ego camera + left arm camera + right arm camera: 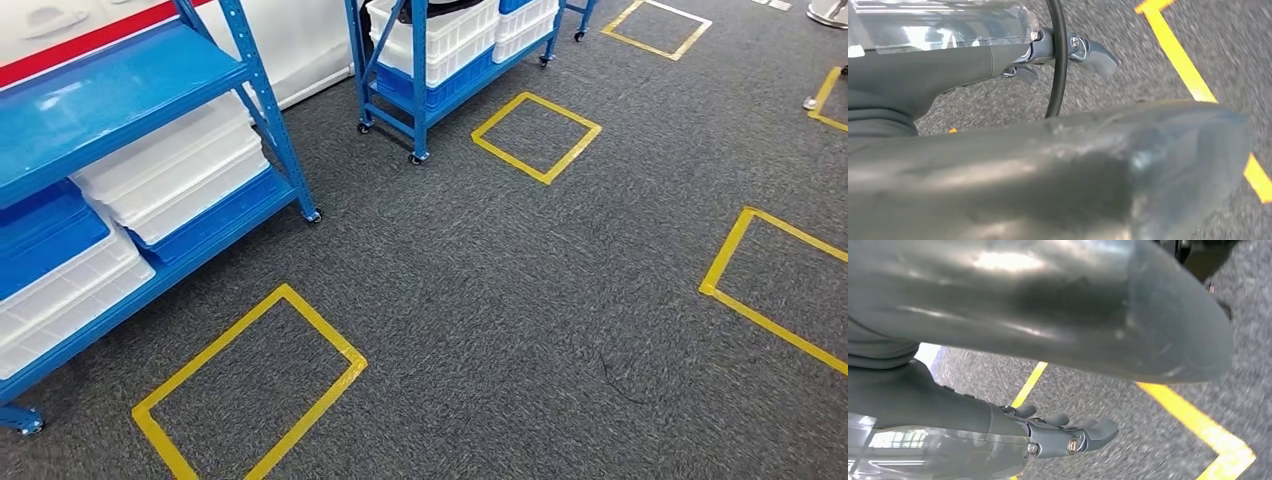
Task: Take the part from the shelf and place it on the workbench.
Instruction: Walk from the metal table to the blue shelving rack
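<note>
No part can be made out yet. The nearest blue steel shelf rack w/ stacked white plastic bins (170,170) and blue bins stands ahead of the left hand's side in the head view; a second blue wheeled rack (440,60) w/ white and blue bins sits further on. Bins are lidded or nested, so contents are hidden. Judging from this, the part is still on a shelf and the fetch step hasn't begun. No workbench to be seen.

Left hand (1068,55) hangs low over grey carpet (520,300). Dark fingers (1098,55) are partly curled, nothing between them, w/ a black cable (1060,50) looping across in front. Can't tell whether they're spread or closed up. Right hand (1068,435) also hangs over carpet, fingers (1098,432) lying close together, slightly bent, holding nothing; whether it's properly closed can't be told either.

Beyond both hands, yellow tape squares (250,390) mark the floor; one runs just past each hand in the wrist views.

Risks from here, as judgement:
- Stopping off the tape square in front of the rack, so the reach into the shelf comes up short or skewed.
- Rack posts near arm path; a swing could clip one, and the wheeled rack may roll.
- Cable by left fingers could snag on a bin edge.
- Wrong bin picked, since contents are hidden.
</note>
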